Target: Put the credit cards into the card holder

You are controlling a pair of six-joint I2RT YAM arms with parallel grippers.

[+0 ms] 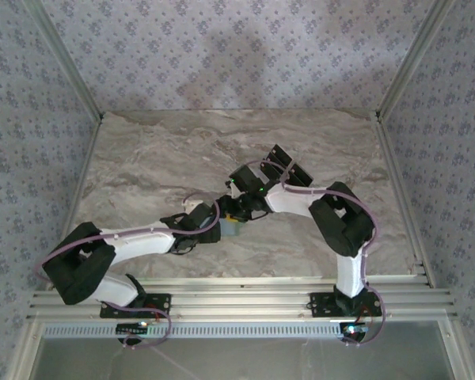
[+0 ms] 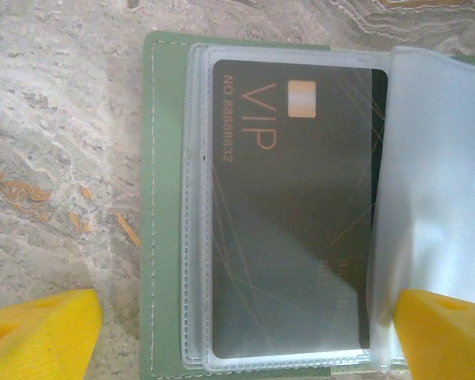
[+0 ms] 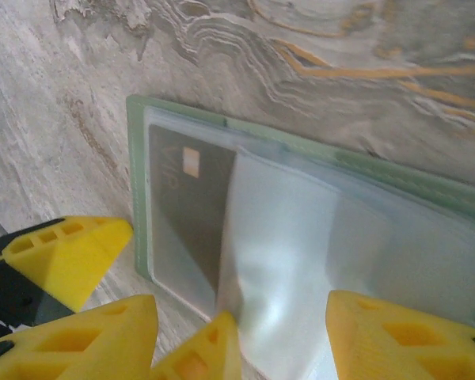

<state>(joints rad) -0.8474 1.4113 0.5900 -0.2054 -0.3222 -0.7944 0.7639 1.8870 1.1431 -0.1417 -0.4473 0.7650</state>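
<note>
card holder [image 2: 162,237]: 1 | VIP card [image 2: 293,237]: 1 | robot arms [image 1: 134,241] [image 1: 344,233]: 2

L claw [image 2: 245,305] wide open, R claw [image 3: 277,317] half-spread, tips nr each other.

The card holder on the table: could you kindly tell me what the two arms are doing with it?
The pale green card holder lies open on the marble table, with a dark VIP card already inside a clear sleeve. The left claw hangs wide open over it, fingers either side. The right claw, also open, is at the loose sleeve page beside the card; contact is unclear.
</note>
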